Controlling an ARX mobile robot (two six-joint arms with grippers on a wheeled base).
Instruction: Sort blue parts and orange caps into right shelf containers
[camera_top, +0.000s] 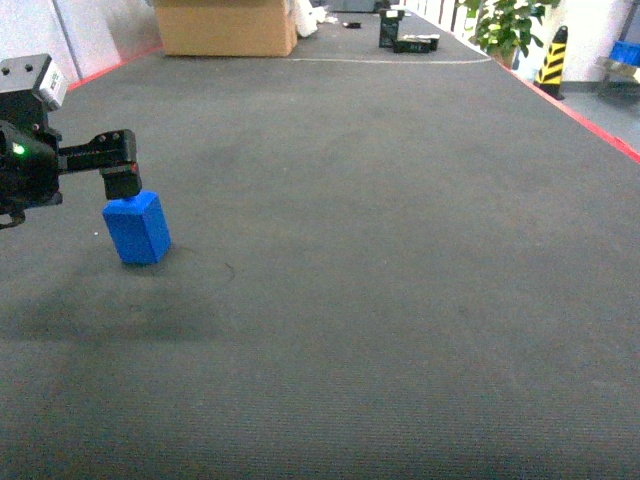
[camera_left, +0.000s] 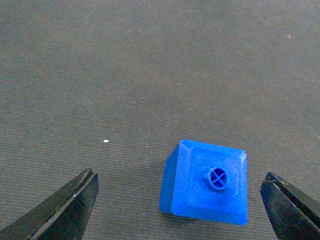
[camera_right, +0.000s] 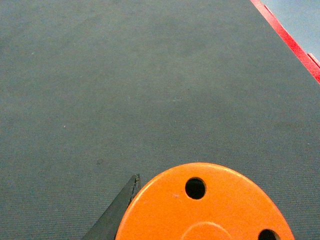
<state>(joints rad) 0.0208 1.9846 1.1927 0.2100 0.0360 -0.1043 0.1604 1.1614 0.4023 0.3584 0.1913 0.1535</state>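
The left pincer hung spread wide above the dark mat, its two black fingers well apart and gripping nothing. The blue part stood on the mat between them, but not centred: it sat close to one finger and left a broad gap on the other side, so the coming closure would likely turn on shifting the pincer sideways toward the block first. Seen from the wrist, the part's stud faced almost straight up at the pincer, which put its long axis roughly in line with the approach; in the head view the block looked slightly tilted, leaning off vertical, with the pincer just above its top edge and perhaps touching it, though contact was hard to judge from that angle. The left arm was plainly the nearer one, since the right arm did not show in the head view at all. In the right wrist view an orange cap filled the lower frame right under the camera, its flat holed top facing up, with one dark finger against its rim. That right pincer seemed to be clamped on the cap, yet only one finger showed, so its state could not be told for certain. No crates were visible anywhere.
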